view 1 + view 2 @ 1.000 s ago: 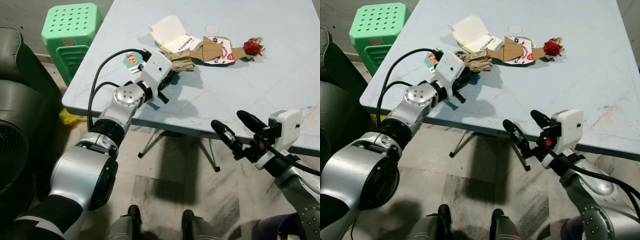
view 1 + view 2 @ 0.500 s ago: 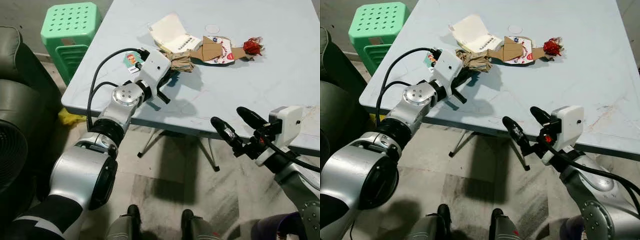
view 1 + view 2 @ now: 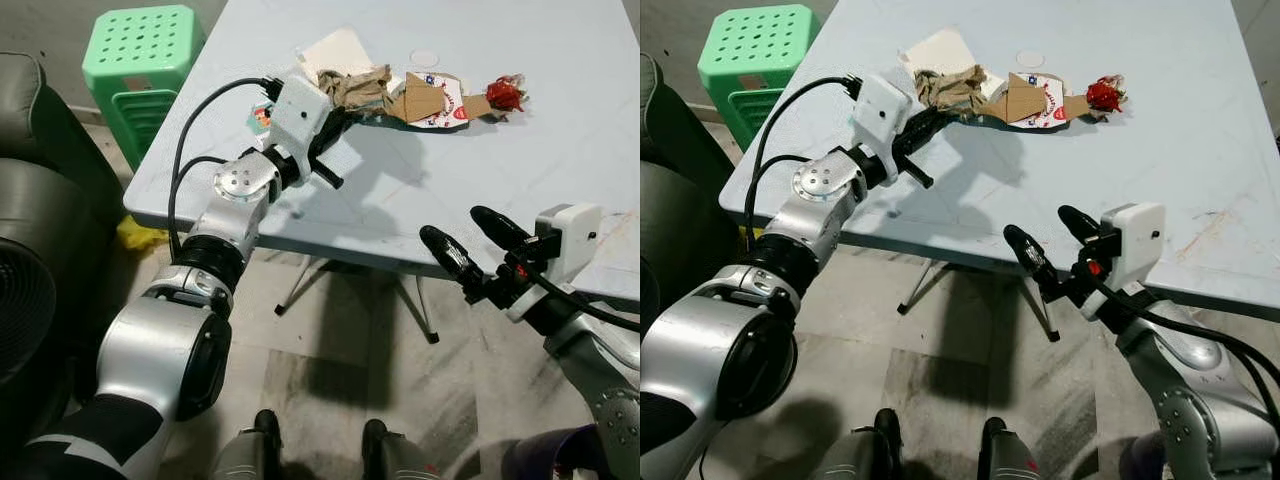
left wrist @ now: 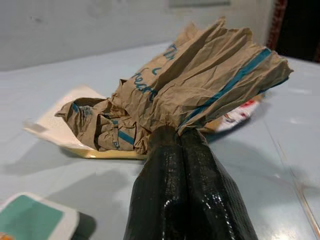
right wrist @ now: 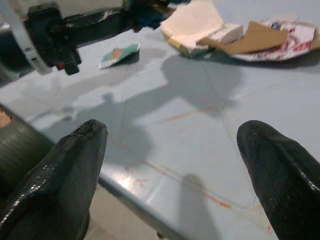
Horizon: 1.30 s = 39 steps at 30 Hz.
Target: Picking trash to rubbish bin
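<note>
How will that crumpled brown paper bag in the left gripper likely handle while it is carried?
The crumpled brown paper bag looks floppy: deep creases, ends fanning loosely past the left gripper. Probably light, since a pinch at one bunched spot holds it above the table. Its matte, wrinkled surface suggests little slipping.

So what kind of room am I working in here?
Probably a plain living or utility room in a home: a light blue folding table strewn with paper and cardboard trash, a green plastic stool beside it, a dark sofa at the robot's left, and a tiled floor.
</note>
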Motion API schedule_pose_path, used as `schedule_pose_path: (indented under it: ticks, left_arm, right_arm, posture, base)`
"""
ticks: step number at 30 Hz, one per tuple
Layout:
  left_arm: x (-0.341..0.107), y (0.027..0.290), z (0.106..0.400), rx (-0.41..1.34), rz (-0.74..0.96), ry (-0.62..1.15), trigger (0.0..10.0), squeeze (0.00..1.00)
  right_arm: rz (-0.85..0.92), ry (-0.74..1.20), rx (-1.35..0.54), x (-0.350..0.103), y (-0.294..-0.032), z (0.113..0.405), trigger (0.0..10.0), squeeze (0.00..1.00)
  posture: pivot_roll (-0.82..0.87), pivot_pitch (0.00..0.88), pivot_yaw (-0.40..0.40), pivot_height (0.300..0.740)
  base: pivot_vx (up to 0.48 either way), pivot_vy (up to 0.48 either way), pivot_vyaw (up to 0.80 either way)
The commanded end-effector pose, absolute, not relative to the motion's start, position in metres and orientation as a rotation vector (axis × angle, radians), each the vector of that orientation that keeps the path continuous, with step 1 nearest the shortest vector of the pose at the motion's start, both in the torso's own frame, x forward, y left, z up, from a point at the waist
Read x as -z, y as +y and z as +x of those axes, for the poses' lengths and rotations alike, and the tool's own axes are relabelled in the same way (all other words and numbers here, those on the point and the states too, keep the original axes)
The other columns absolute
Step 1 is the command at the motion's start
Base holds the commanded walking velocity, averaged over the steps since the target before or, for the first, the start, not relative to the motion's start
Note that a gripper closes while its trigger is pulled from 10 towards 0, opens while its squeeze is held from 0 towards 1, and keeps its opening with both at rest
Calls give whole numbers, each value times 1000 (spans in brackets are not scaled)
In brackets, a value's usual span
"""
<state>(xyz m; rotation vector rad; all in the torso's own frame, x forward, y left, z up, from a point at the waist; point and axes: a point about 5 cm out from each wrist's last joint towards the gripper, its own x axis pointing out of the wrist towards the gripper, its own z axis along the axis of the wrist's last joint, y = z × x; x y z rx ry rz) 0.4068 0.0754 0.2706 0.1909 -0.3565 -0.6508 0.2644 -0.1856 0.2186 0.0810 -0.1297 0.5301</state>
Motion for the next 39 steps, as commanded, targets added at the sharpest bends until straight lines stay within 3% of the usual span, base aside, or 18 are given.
schedule_pose_path:
  ticks: [1,17,39]
  left_arm:
    - [-268,84,407,639,170,-342,10000,0]
    - [-267,94,385,618,54,-408,10000,0]
    - [-264,47,342,835,30,-402,10000,0]
  right_arm:
    - [67,-144,-526,-218,-184,266,10000,0]
    - [82,-298,-496,-237,-180,284,10000,0]
    - [93,-427,-669,-272,-144,303,10000,0]
  posture:
    - [-135,270,-9,740]
    - [-90,236,-28,740]
    - [-87,224,-32,740]
  base:
    - [0,0,0]
    - [0,0,0]
    - [0,0,0]
